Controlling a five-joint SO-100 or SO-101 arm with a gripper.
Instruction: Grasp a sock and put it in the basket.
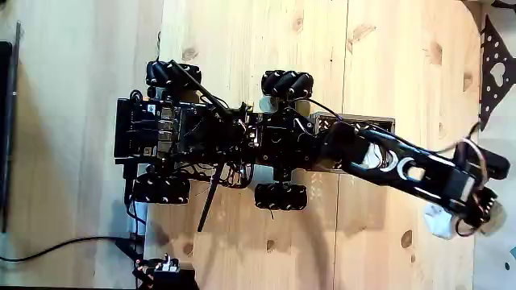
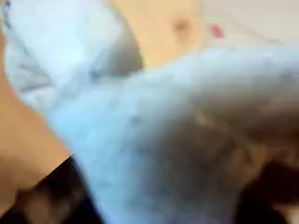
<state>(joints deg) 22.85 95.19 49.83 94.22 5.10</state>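
Wrist view sits very close on the sock (image 2: 168,131): blurred whitish-grey cloth in bunched folds over pale wood, detail that the fixed view cannot give. Whether the fingers clamp it, I cannot tell. Seen from above in the fixed view, the gripper (image 1: 476,216) hangs at the right edge of the wooden table (image 1: 242,32), one white sock (image 1: 439,221) at it. One dark basket (image 1: 355,122) lies under the arm (image 1: 403,165), against the four-wheeled chassis (image 1: 210,137).
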